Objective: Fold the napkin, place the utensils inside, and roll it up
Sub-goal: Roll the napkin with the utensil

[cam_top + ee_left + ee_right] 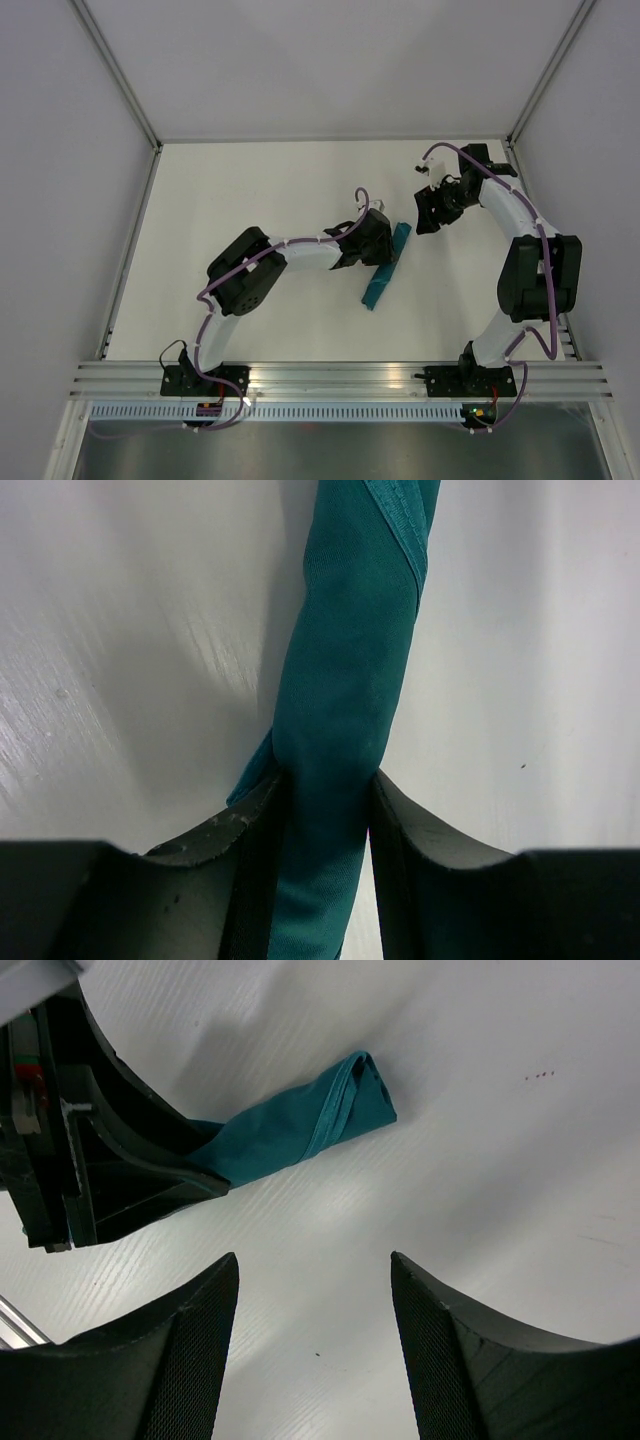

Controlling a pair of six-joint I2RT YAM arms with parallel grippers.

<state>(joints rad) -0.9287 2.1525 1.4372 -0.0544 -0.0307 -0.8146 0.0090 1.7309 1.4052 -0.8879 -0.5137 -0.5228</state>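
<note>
The napkin (pixel 379 287) is a tight teal-green roll lying slantwise at the table's middle. It also shows in the left wrist view (pixel 345 660) and the right wrist view (pixel 300 1130). My left gripper (pixel 374 250) straddles the roll near its middle, and in its own view (pixel 325 778) both fingers press the roll's sides. It also shows at the left of the right wrist view (pixel 110 1160). My right gripper (pixel 428 215) hovers to the right of the roll's far end, open and empty (pixel 313 1260). No utensils show.
The white table (pixel 250 190) is walled by grey panels at the back and sides. A metal rail (pixel 330 378) runs along the near edge where the arm bases stand.
</note>
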